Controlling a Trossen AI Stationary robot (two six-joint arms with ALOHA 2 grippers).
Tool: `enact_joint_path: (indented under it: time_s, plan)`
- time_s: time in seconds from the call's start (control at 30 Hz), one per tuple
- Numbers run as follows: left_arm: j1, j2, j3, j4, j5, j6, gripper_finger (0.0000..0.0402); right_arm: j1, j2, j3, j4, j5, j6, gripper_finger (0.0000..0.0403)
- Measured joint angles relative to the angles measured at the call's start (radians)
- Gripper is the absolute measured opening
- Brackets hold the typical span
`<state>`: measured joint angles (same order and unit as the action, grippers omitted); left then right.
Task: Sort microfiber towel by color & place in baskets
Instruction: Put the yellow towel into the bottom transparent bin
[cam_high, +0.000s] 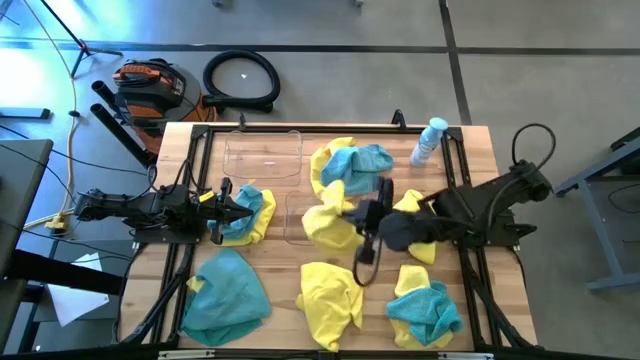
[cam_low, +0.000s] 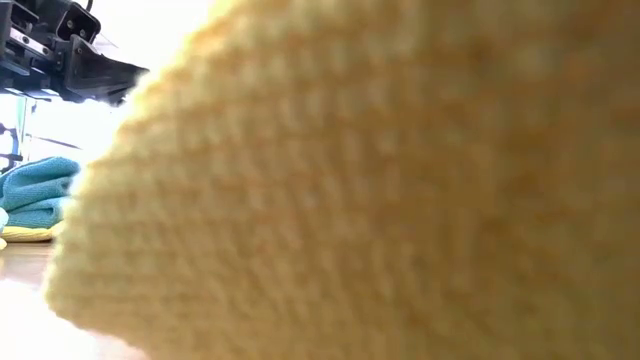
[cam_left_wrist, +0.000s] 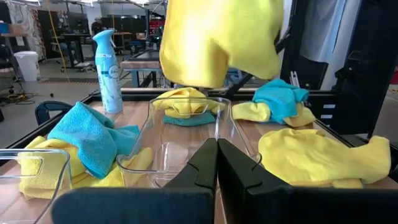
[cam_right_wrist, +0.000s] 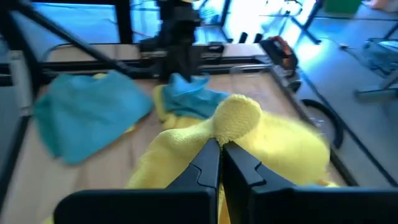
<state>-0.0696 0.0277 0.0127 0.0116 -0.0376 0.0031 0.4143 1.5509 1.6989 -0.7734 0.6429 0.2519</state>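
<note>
A big yellow towel (cam_low: 380, 190) fills the low view. The right gripper (cam_right_wrist: 220, 148) is pinched tight on another yellow towel (cam_high: 328, 222), held up over the near basket (cam_left_wrist: 186, 149) in the middle of the table (cam_high: 480, 150). The left gripper (cam_left_wrist: 217, 152) is squeezed shut with nothing in it, by a blue and yellow heap (cam_high: 250, 212). The far basket (cam_high: 262, 155) sits behind. A spray bottle (cam_high: 429, 141) stands at the far edge.

Towels crowd a wooden desk (cam_high: 290, 285)

Yellow towels (cam_high: 330, 295), teal towels (cam_high: 228, 298), two clear baskets (cam_high: 263, 153) and a spray bottle (cam_high: 428, 142) lie on it.
</note>
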Motion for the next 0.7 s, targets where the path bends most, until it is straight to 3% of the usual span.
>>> enact_joint_path:
  time_s: [0.5,0.7]
  plan:
    - [0.000,0.000,0.000,0.000,0.000,0.000,0.0000,-0.194,0.179,0.000,-0.014,-0.166,-0.039,0.0000]
    - [0.000,0.000,0.000,0.000,0.000,0.000,0.0000,-0.235,0.284,0.000,-0.072,-0.219,0.181,0.0000]
